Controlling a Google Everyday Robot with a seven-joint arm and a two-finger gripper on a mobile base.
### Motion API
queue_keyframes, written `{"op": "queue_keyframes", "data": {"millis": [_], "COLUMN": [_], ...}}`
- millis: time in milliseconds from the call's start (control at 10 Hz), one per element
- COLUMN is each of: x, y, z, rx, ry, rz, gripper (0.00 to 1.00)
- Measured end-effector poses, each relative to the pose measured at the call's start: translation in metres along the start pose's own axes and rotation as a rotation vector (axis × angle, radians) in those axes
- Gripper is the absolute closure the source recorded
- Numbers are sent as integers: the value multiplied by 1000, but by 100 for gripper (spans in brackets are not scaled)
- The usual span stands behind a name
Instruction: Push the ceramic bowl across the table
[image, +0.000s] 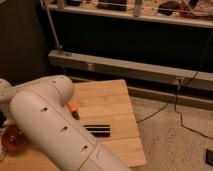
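Camera view: the end effector (97, 130), seemingly shut and empty, lies right of the ceramic bowl (12, 139), so push low, steadily across the bench (107, 97).

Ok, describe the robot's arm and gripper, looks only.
The arm is a thick, glossy white tube with rounded joints and a row of small dark holes. The gripper, at the lower left near the bowl, is mostly hidden from view. No cables show on it.
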Motion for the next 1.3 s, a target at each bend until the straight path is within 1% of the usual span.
{"op": "queue_keyframes", "data": {"millis": [100,200,400,500,600,700,800,900,1000,1200,1300], "x": [12,29,60,70,76,79,77,72,64,57,56], "y": [4,9,18,19,18,17,11,-3,-21,-42,-46], "z": [1,5,16,20,22,21,16,5,-14,-37,-42], "rx": [0,-8,-38,-57,-75,-81,-70,-35,19,74,80], "ry": [18,50,120,142,149,144,118,70,0,-82,-103], "rz": [-16,-32,-45,-42,-43,-49,-54,-51,-42,-32,-26], "gripper": [100,100,100,100,100,100,100,100,100,100,100]}}
